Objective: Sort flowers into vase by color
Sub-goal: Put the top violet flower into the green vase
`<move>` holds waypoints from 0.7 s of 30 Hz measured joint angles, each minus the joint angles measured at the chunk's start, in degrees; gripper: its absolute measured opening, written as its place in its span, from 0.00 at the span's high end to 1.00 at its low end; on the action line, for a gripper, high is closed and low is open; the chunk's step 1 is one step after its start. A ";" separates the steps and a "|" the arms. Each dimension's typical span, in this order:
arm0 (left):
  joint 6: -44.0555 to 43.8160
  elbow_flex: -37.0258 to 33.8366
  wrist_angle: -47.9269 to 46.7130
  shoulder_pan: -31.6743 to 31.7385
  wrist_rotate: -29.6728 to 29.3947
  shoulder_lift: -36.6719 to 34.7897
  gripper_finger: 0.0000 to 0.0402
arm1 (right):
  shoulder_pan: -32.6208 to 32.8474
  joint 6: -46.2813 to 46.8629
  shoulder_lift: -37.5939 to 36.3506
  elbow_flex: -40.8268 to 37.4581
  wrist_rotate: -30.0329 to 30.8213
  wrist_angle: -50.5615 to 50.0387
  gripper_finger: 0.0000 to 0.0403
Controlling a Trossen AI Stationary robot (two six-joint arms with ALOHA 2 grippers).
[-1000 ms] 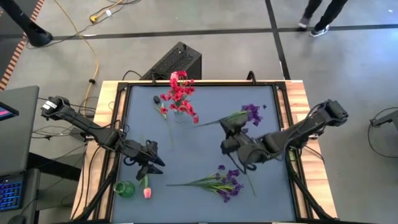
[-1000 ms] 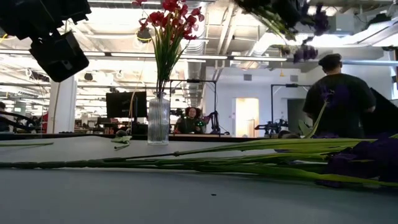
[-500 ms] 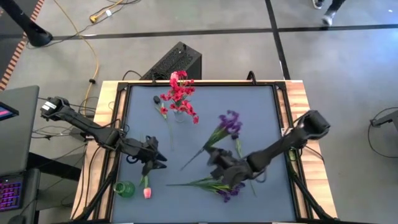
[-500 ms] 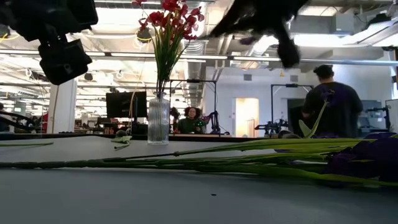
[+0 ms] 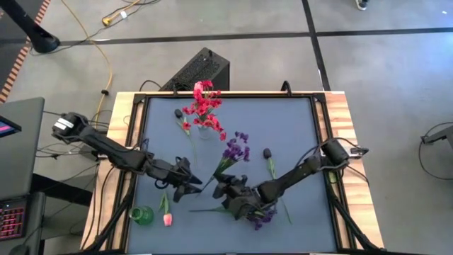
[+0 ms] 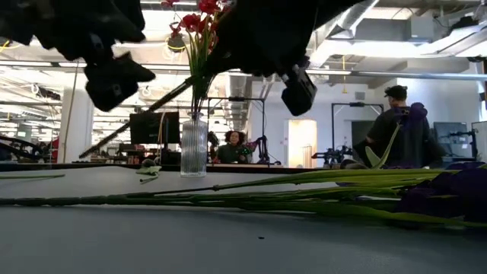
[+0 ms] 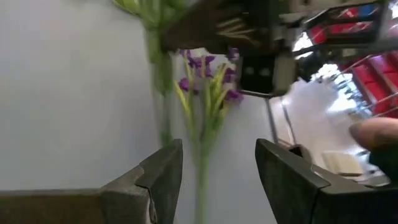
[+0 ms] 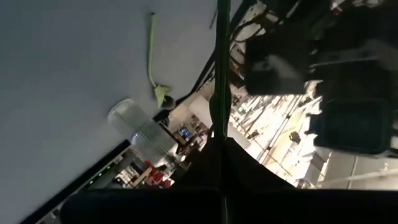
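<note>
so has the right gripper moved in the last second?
Yes. The right gripper, shut on a purple flower, swung from the table's right side toward the left gripper, nearer the green vase.

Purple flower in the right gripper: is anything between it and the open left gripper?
Nothing visible. In the high view the right gripper is shut on the purple flower, its stem end pointing toward the left gripper, whose fingers stand open close by, with only bare table between them.

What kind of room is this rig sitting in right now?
Likely an open robotics lab or workshop: a wide hall with exposed ceiling ducts, other workstations with a monitor, and a person standing nearby. Cables trail across the concrete floor.
</note>
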 joint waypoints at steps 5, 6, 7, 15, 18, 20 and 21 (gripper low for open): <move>3.65 0.07 2.84 2.64 0.41 3.02 0.53 | -0.07 -0.16 -0.79 0.44 -0.74 1.09 0.93; 4.28 0.16 2.64 3.21 0.48 3.29 0.53 | -0.07 -0.16 -1.04 0.44 -0.73 1.07 0.93; 4.84 0.25 2.30 3.67 0.49 3.59 0.53 | -0.07 -0.18 -1.14 0.44 -0.71 1.14 0.94; 8.59 0.74 1.64 7.35 2.72 3.37 0.53 | -1.22 12.15 -1.18 0.44 0.01 -9.27 0.92; 8.56 0.79 1.78 8.50 3.97 3.35 0.53 | -1.31 13.02 -1.16 0.35 1.22 -12.07 0.93; 8.54 0.79 2.09 9.24 4.86 3.66 0.53 | -1.26 12.63 -1.18 0.35 1.14 -11.55 0.94; 8.53 0.79 2.00 9.54 5.43 3.77 0.53 | -1.25 12.54 -1.18 0.35 0.86 -10.74 0.94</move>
